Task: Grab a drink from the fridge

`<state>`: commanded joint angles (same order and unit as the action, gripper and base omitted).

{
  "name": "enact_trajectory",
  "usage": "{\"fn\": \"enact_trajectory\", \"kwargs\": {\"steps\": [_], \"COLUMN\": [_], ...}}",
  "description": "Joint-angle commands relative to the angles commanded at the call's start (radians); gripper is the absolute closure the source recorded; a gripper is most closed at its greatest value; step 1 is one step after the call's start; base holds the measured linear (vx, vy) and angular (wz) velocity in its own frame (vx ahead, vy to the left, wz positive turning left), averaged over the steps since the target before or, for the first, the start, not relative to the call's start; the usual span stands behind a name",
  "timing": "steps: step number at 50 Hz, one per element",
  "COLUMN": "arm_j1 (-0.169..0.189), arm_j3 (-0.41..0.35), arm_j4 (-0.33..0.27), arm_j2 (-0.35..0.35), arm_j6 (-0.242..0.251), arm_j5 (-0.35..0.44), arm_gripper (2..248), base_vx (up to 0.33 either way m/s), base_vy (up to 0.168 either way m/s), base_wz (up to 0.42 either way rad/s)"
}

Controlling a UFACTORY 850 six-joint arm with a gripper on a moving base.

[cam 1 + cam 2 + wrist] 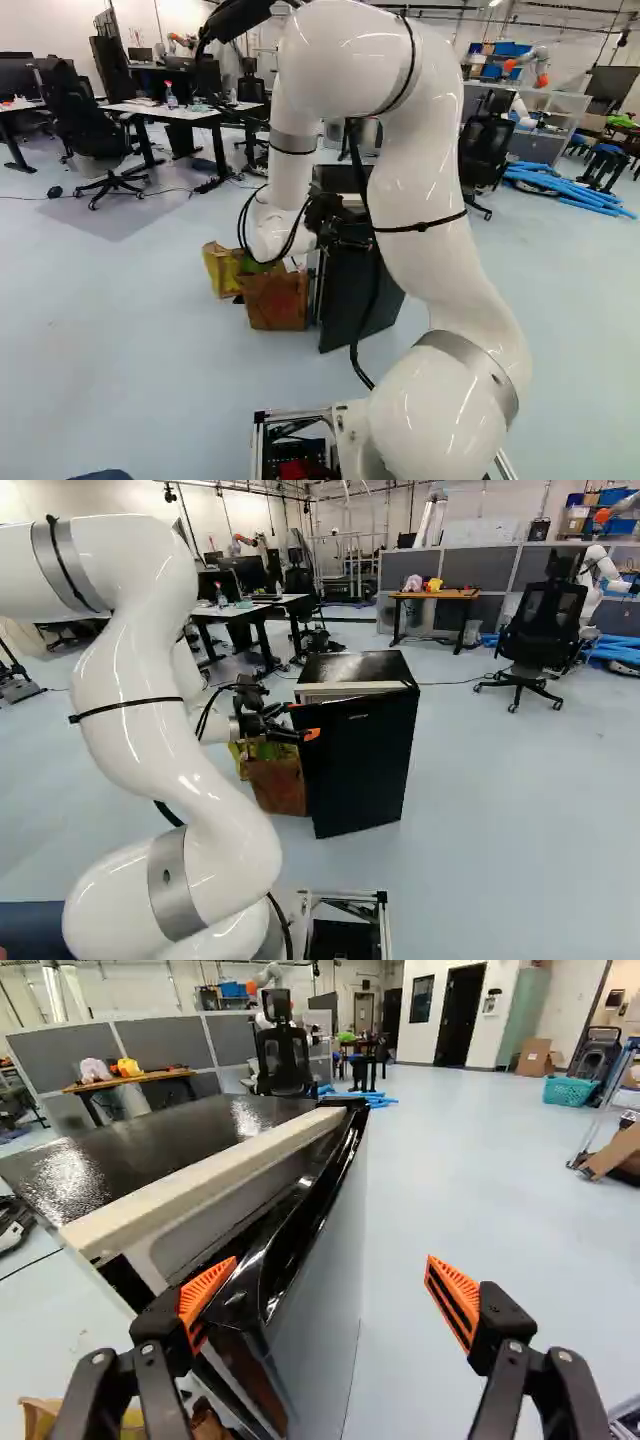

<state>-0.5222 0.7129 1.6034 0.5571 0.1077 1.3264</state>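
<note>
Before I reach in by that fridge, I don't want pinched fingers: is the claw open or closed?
Claw: open, gripping nothing; the ajar fridge door stands between its spread fingers.

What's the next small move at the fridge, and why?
Perhaps ease the open gripper forward, hooking one finger behind the fridge door: it looks slightly ajar, with that finger by the gap and the other out past its front.

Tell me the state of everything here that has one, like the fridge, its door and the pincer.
Fridge: upright on the floor.
Fridge door: ajar, a gap showing along its top.
Pincer: open, one finger at the door's edge.
Brown bag: upright.
Black office chair: unoccupied.
</note>
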Motion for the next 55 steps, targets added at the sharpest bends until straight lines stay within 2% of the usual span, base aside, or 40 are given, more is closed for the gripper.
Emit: {"fn": "enact_trajectory", "kwargs": {"steps": [21, 55], "arm_j1": [0.000, 0.021], "arm_j3": [-0.060, -0.148], "arm_j4": [0.074, 0.207], "arm_j2": [-0.028, -0.063], "arm_j6": [0.000, 0.000], "arm_j5": [0.000, 0.000], "arm_gripper": [3, 3], "base_vx": [0.000, 0.000], "base_vy": [0.000, 0.000], "base_wz": [0.000, 0.000]}}
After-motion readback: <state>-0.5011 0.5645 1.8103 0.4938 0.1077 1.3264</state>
